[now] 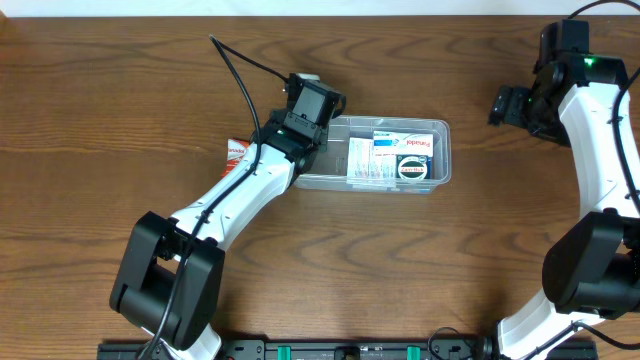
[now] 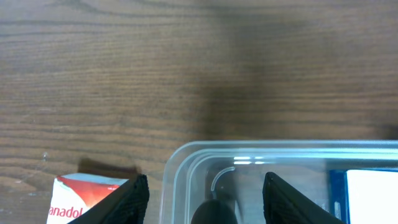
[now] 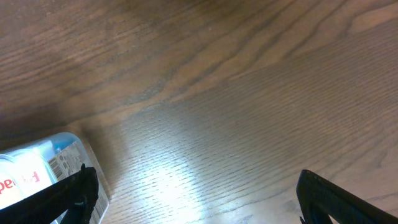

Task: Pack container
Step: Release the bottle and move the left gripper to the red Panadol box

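Note:
The clear plastic container lies at the table's middle. It holds a blue-and-white box, a dark round item and blister strips. My left gripper hovers over the container's left end. In the left wrist view it is open, its fingers straddling the container's left rim, with nothing held. A red-and-white packet lies on the table left of the container, beside the left finger. My right gripper is far right, open and empty over bare wood.
The right wrist view catches the container's corner with the box inside at lower left. A dark rounded shape sits between the left jaws at the frame's bottom edge; I cannot tell what it is. A black cable trails from the left arm.

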